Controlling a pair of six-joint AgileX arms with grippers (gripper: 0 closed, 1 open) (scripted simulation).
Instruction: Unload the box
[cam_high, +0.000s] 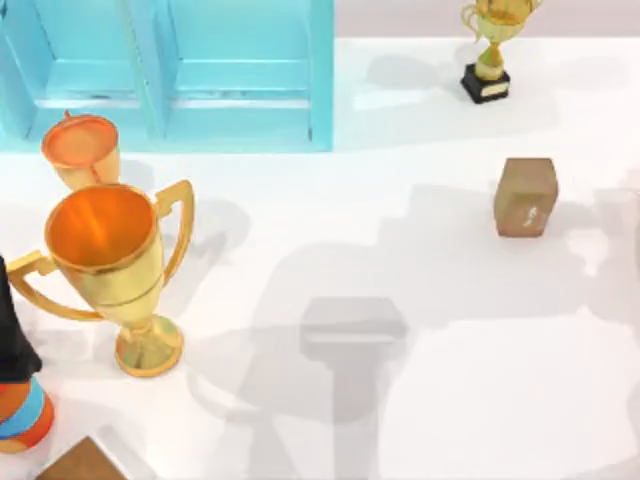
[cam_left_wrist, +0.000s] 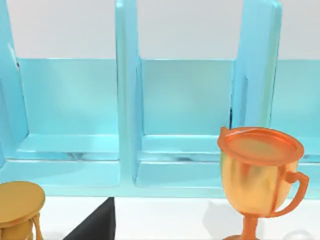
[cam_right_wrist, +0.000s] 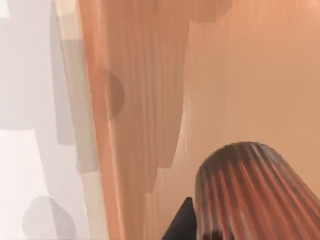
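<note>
In the right wrist view, a pale wooden wall (cam_right_wrist: 240, 75), possibly the box, stands very close, with a dark ribbed brown thing (cam_right_wrist: 250, 190) in front of it. A black part of my right gripper (cam_right_wrist: 180, 225) shows at the frame's edge. A brown wooden corner (cam_high: 82, 462) pokes in at the table's front left. My left arm (cam_high: 12, 335) is a black shape at the left edge. A black part of my left gripper (cam_left_wrist: 95, 227) points toward the blue shelf (cam_left_wrist: 127, 100).
A big gold trophy (cam_high: 110, 270) and a smaller orange one (cam_high: 82, 150) stand at the left, before the blue shelf (cam_high: 240, 75). A brown block (cam_high: 525, 196) sits at the right and a small trophy (cam_high: 490, 50) at the back right. An orange-and-blue striped thing (cam_high: 22, 415) is at the front left.
</note>
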